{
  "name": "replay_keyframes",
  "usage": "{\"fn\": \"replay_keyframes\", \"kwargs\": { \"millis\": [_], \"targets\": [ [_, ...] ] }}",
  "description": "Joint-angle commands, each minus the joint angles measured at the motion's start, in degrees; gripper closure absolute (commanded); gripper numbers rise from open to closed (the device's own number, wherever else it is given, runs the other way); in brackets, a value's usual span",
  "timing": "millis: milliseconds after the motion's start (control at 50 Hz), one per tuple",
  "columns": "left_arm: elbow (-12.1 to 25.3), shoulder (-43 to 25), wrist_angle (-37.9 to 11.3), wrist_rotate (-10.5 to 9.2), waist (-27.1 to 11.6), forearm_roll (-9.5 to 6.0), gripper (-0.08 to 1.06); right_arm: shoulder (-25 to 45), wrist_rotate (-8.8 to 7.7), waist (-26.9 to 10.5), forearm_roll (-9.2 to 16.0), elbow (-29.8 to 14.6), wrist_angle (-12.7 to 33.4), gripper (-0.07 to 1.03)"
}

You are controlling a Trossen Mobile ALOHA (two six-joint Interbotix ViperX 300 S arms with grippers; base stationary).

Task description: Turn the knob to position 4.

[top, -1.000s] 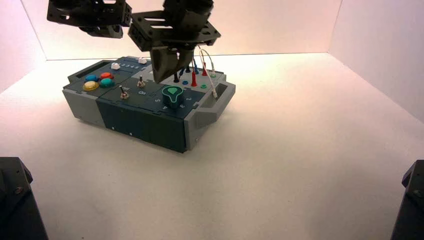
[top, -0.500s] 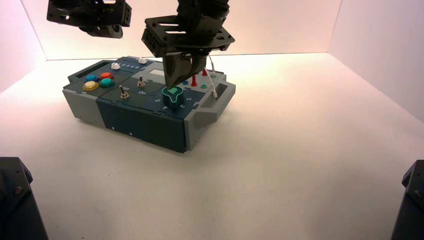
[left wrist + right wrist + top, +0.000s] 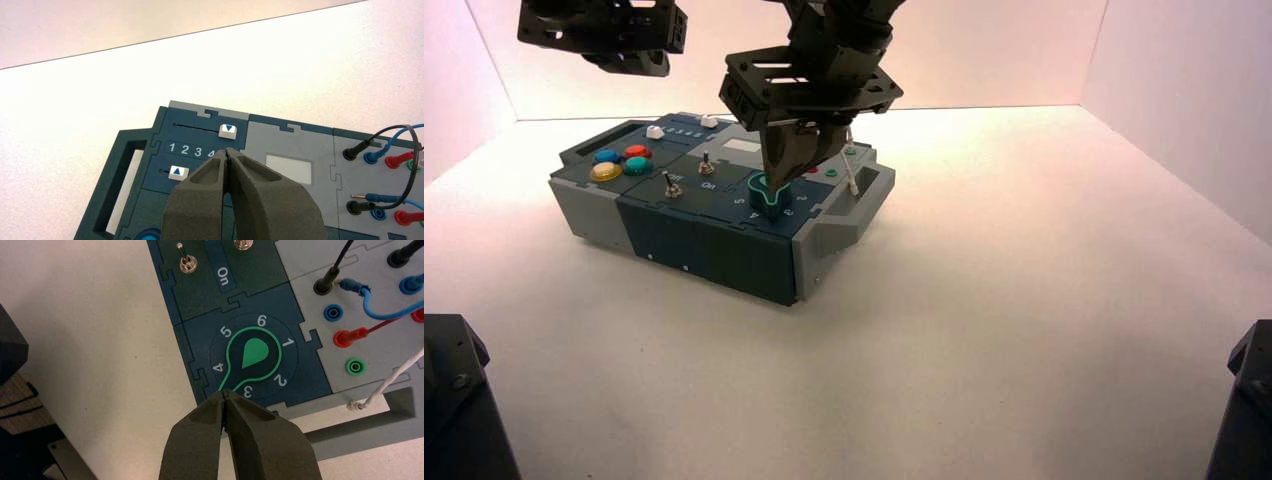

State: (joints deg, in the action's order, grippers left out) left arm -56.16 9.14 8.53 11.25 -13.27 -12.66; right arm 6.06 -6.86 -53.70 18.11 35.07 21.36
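The knob [image 3: 255, 352] is a teardrop with a bright green top, set in a ring of white digits on the dark blue panel. Its pointed tip runs toward the gap between the 4 [image 3: 218, 367] and the 3 [image 3: 248, 390], and its very end is hidden under my fingertips. My right gripper [image 3: 226, 392] is shut, its tips right at the knob's point. From above, the right gripper [image 3: 778, 184] reaches down onto the knob [image 3: 767, 199] at the box's near right. My left gripper [image 3: 226, 151] is shut and hangs over the sliders at the box's back.
Two metal toggle switches [image 3: 187, 263] stand beside the knob. Plugged wires in black, blue, red and white [image 3: 367, 297] cross the grey panel. Coloured push buttons [image 3: 621, 163] sit at the box's left end, and a grey handle [image 3: 864, 195] at its right end.
My right gripper has moved right and come down a little, its tips now at the knob's point. The left arm has stayed put.
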Motion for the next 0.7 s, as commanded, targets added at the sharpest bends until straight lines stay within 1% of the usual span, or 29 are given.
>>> {"fn": "replay_keyframes", "kwargs": {
  "millis": [20,700],
  "targets": [
    [0.44,1.23,0.53,-0.18,0.09,0.0,1.0,-0.88,0.18,0.18,0.18,-0.62,-0.44,0.98],
    [0.44,1.23,0.53,-0.18,0.09,0.0,1.0,1.58,0.26,0.18,0.26,-1.49,-0.35,0.98]
  ]
}}
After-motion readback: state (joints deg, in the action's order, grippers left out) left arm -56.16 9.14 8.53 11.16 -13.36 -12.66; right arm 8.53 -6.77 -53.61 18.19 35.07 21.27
